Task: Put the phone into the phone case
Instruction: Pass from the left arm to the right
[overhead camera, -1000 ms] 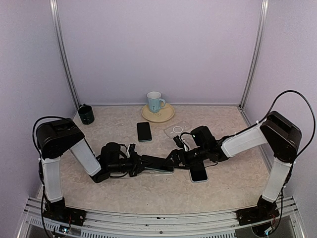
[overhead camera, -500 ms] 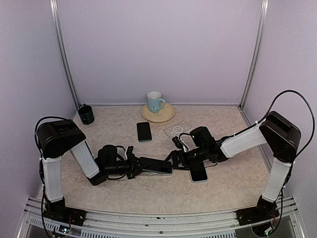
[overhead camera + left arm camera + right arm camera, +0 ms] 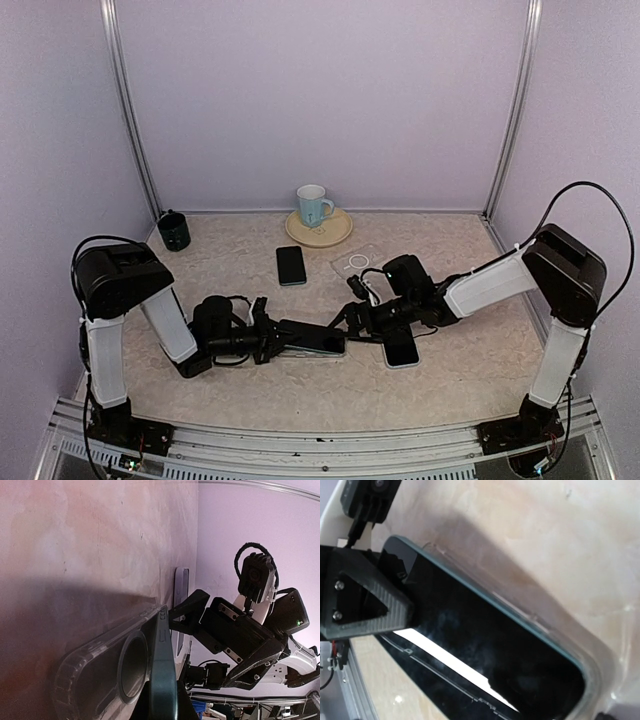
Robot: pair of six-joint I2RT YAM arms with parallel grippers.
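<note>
Two pincers work on one phone point(image 3: 485, 645), which is held tilted between the arms, its left end raised, dark screen up, with the clear case point(image 3: 95, 680) under it. The left pincer point(image 3: 270, 337) is clenched across the thickness of the phone alone at its left end. The right pincer point(image 3: 352, 320) is released and spread wide, with one finger point(image 3: 365, 600) over the phone's right corner; I cannot tell whether it presses. The case rim shows along one long edge and round the other end, so the phone looks partly seated. The step in hand is probably pressing it home. The next move likely calls for the right pincer to close on the right end and the left then to let go, without sliding phone and case into the second phone point(image 3: 401, 350) just beside.
</note>
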